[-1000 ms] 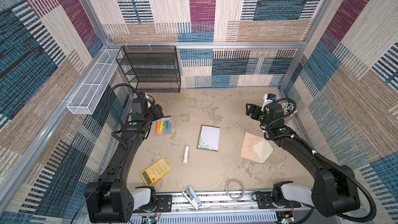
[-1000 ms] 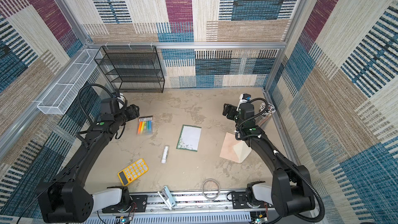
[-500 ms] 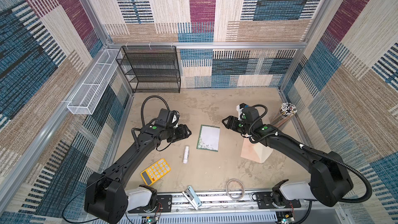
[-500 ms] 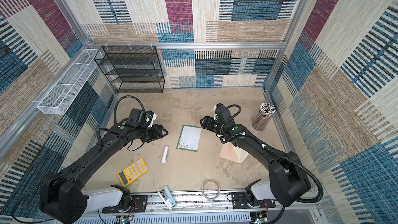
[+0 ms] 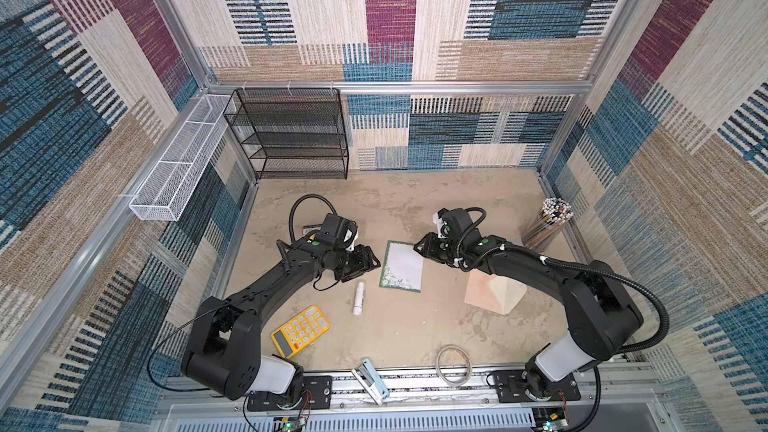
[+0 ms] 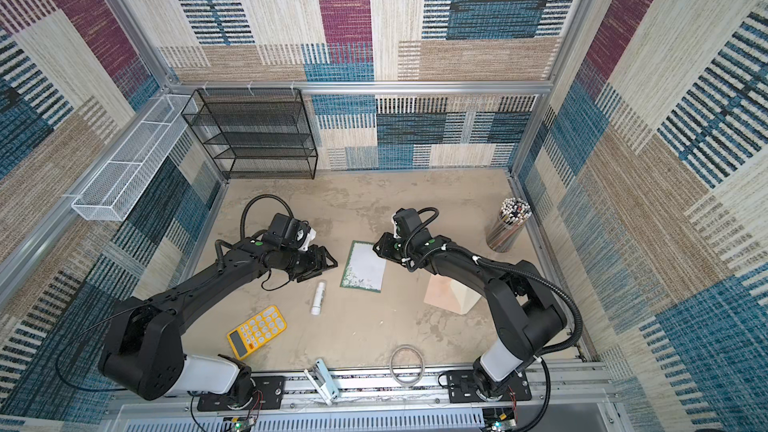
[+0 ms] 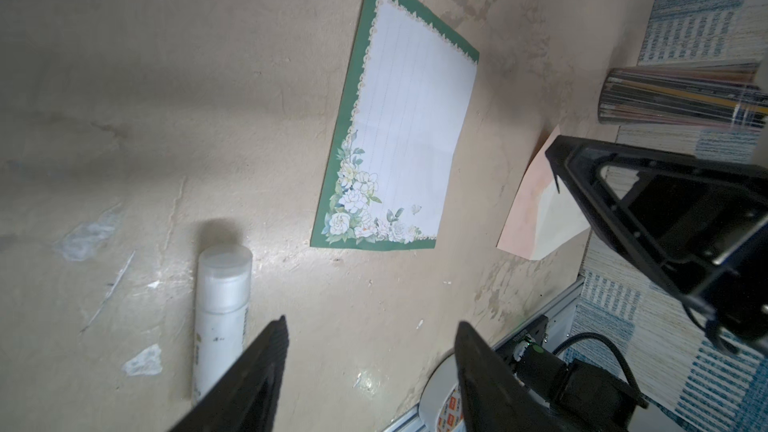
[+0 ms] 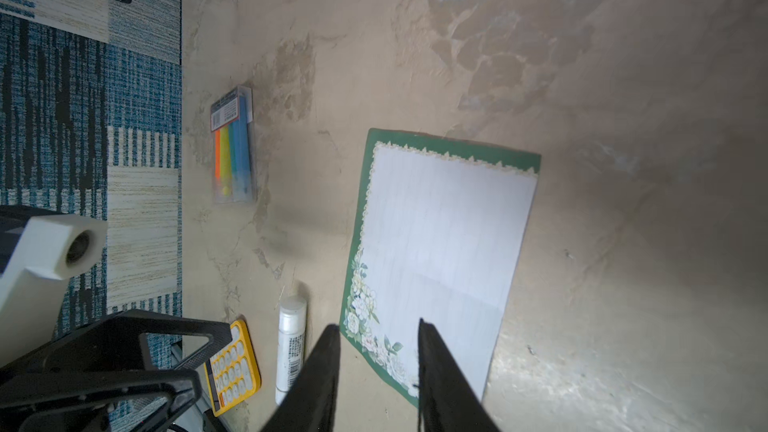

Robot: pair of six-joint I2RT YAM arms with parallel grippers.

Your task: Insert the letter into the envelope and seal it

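The letter (image 5: 402,266) (image 6: 364,266), a white lined sheet with a green flowered border, lies flat in the middle of the table. The peach-pink envelope (image 5: 490,297) (image 6: 446,295) lies to its right with its cream flap showing, partly under my right arm. My left gripper (image 5: 372,261) (image 7: 372,322) hovers just left of the letter (image 7: 405,151), jaws wide open and empty. My right gripper (image 5: 417,248) (image 8: 376,324) sits at the letter's far right corner, above the sheet (image 8: 440,243). Its jaws stand a narrow gap apart with nothing between them.
A white glue stick (image 5: 359,297) and a yellow calculator (image 5: 300,331) lie near the letter's left. A highlighter pack (image 8: 232,147) lies behind my left arm. A pencil cup (image 5: 546,224) stands far right, a tape ring (image 5: 454,365) at the front edge, a black mesh rack (image 5: 291,135) at the back.
Both arms have swung in from the table's sides to either side of the letter. The right jaws have narrowed from wide open. The left jaws stay open.
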